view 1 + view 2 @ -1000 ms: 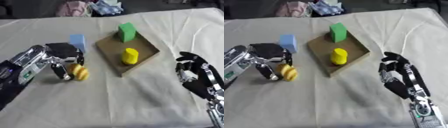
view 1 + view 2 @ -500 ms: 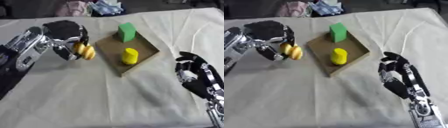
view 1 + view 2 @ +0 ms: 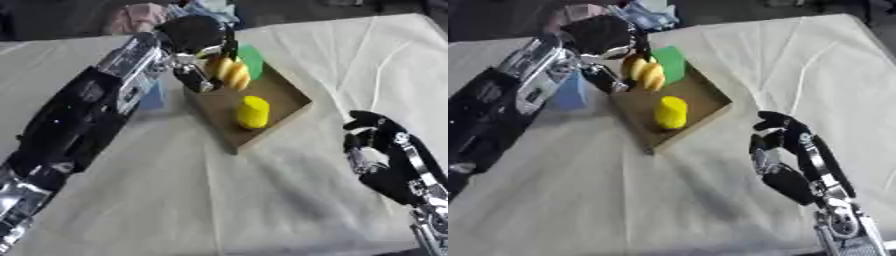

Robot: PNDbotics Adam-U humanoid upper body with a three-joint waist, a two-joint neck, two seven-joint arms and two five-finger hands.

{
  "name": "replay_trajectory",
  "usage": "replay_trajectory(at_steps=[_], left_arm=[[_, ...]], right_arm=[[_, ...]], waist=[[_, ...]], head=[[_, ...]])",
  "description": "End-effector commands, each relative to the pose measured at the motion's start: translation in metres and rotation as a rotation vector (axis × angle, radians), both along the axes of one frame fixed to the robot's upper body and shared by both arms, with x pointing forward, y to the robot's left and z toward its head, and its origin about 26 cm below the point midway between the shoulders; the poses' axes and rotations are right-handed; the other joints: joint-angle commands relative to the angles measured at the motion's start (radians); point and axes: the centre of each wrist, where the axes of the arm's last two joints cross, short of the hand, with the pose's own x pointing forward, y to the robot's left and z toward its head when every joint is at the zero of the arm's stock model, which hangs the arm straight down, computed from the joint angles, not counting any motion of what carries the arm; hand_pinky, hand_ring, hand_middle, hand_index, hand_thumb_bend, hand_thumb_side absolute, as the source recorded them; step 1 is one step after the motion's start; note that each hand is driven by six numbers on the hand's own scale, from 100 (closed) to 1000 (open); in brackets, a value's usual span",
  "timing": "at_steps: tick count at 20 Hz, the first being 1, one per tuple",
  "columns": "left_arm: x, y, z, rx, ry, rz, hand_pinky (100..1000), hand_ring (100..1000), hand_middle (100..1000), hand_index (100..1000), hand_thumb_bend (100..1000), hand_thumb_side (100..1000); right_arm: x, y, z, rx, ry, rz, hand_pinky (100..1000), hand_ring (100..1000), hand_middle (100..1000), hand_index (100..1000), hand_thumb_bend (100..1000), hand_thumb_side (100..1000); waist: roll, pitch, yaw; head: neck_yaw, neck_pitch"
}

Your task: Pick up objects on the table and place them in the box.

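Note:
My left hand (image 3: 194, 37) is raised over the far left part of the brown box (image 3: 284, 109), its fingers curled round a yellow ridged object (image 3: 229, 71) that hangs above the box floor. Inside the box stand a yellow cylinder (image 3: 253, 112) and, at the far end, a green block (image 3: 253, 59) partly hidden behind the held object. A light blue block (image 3: 570, 94) lies on the cloth left of the box, partly covered by my left arm. My right hand (image 3: 376, 152) rests at the lower right with curled fingers, holding nothing.
A white cloth (image 3: 175, 200) covers the table. A heap of clothes and coloured things (image 3: 140, 15) lies beyond the far edge. My left arm (image 3: 79, 115) stretches across the left half of the cloth.
My left hand has lifted the yellow ridged object off the cloth and carried it right and away, from beside the box to above its far part. The right hand has stayed put.

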Motion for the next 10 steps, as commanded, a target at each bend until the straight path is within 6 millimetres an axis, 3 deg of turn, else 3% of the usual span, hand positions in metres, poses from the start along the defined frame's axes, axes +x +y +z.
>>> replay_trajectory(at_steps=[1, 5, 8, 10], left_arm=[[0.008, -0.006, 0.002, -0.016, -0.055, 0.007, 722, 702, 766, 848, 514, 292], [0.009, -0.008, 0.001, -0.038, -0.078, 0.010, 766, 764, 850, 904, 608, 458], [0.004, -0.005, 0.010, -0.089, -0.117, 0.013, 758, 752, 839, 900, 601, 462], [-0.001, 0.001, 0.020, -0.124, -0.144, 0.020, 741, 717, 795, 868, 544, 420]], right_arm=[[0.001, 0.001, 0.005, 0.008, -0.015, 0.015, 603, 570, 663, 838, 100, 368], [0.001, 0.001, 0.005, 0.010, -0.015, 0.014, 603, 570, 664, 837, 100, 369], [0.001, 0.001, 0.006, 0.010, -0.016, 0.011, 603, 570, 664, 837, 100, 378], [0.001, 0.000, 0.006, 0.011, -0.018, 0.006, 603, 570, 664, 836, 100, 374]], waist=[[-0.002, -0.015, -0.004], [-0.003, -0.015, -0.004], [-0.004, -0.014, 0.000], [-0.004, -0.015, 0.006]], head=[[0.007, -0.012], [0.005, -0.013], [0.001, -0.015], [-0.004, -0.015]])
